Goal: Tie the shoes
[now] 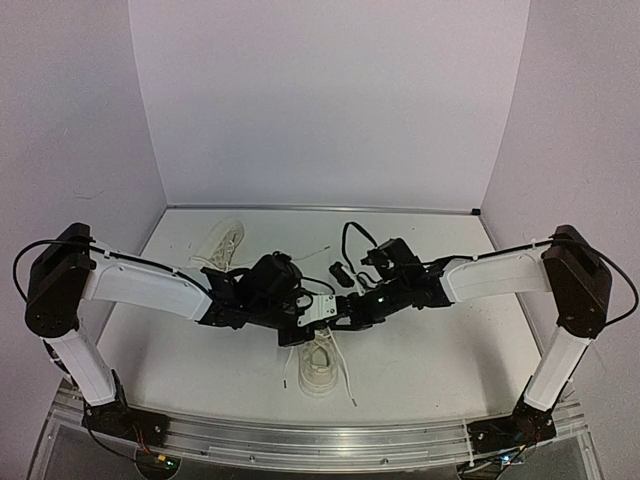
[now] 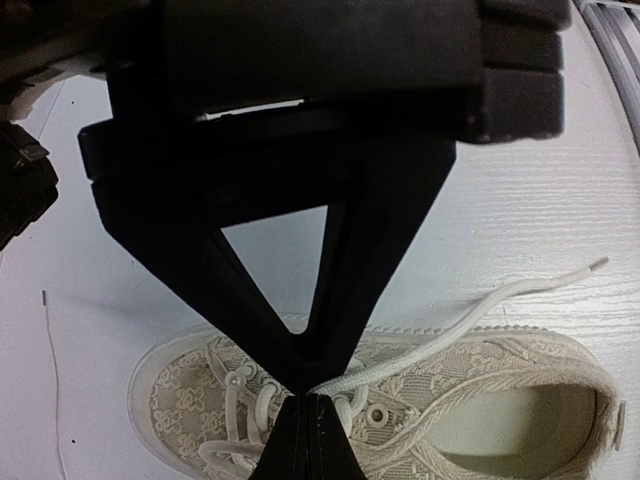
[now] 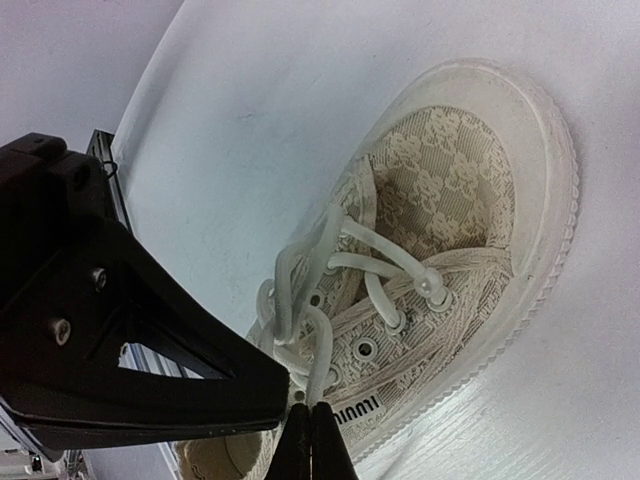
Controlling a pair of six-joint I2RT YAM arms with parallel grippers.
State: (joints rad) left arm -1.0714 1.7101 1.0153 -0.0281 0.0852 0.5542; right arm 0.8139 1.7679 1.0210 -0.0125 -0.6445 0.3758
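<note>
One cream-white lace sneaker (image 1: 320,368) lies near the table's front, toe away from the arms' bases. Both grippers meet just above its laces. My left gripper (image 1: 312,312) is shut on a white lace; in the left wrist view the lace (image 2: 470,320) runs from the closed tips (image 2: 308,393) out to the right across the shoe (image 2: 480,385) onto the table. My right gripper (image 1: 347,310) is shut on another lace strand (image 3: 322,350), pinched at its tips (image 3: 315,405) above the shoe's eyelets (image 3: 440,230). The second sneaker (image 1: 222,243) lies at the back left, untouched.
A small black object (image 1: 340,272) lies on the white table (image 1: 450,350) behind the grippers. A loose thin lace (image 1: 348,385) trails beside the near shoe. White walls enclose the table on three sides. A metal rail (image 1: 320,445) runs along the front edge.
</note>
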